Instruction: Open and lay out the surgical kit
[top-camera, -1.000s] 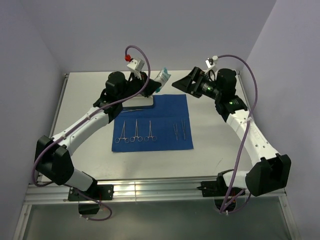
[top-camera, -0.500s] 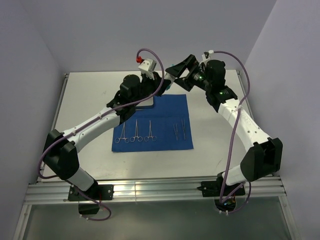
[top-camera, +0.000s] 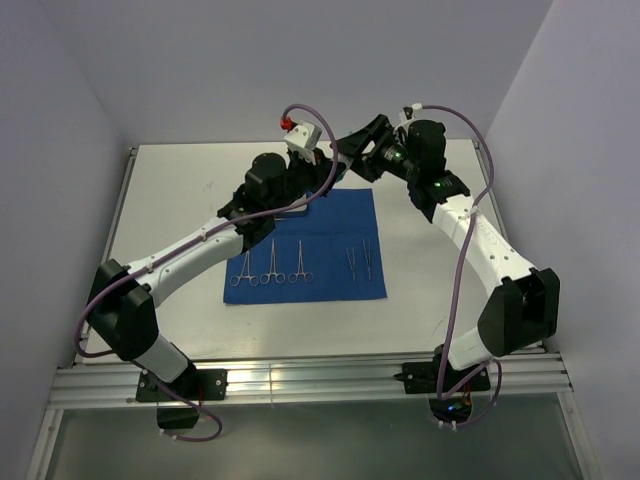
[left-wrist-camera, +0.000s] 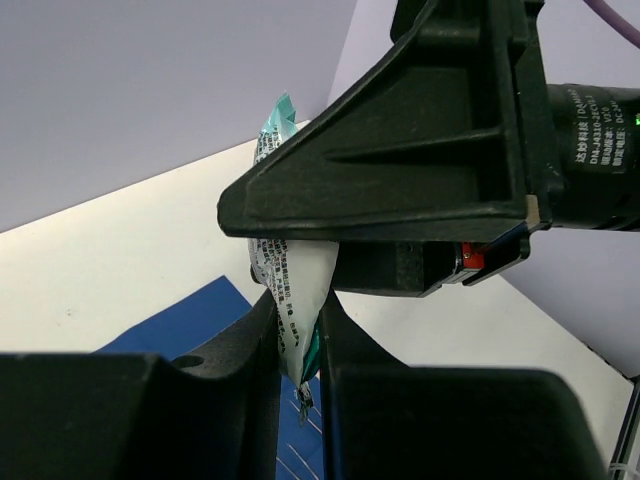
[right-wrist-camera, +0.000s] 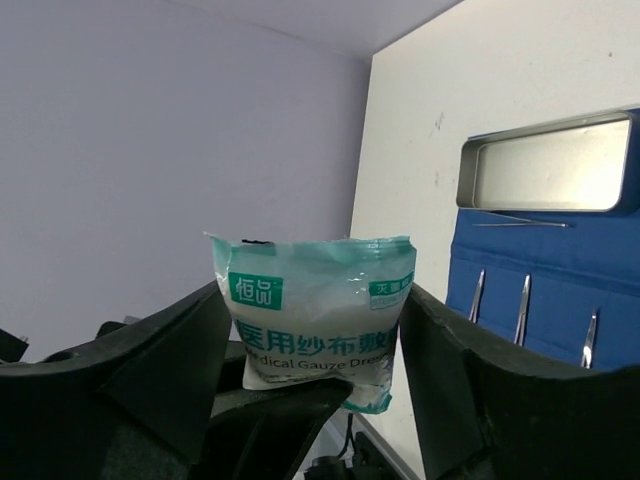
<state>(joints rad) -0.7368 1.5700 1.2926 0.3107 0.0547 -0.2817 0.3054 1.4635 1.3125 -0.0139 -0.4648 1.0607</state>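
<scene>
Left jaws pinch the packet (right-wrist-camera: 315, 310) above the far tabletop (top-camera: 170, 190); right jaws straddle it, gripping or not, can't tell.

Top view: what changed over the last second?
The left gripper, still pinching the packet, moved right. The right gripper swung left and now straddles the packet, a finger on either side. The cloth and instruments stayed put.
</scene>
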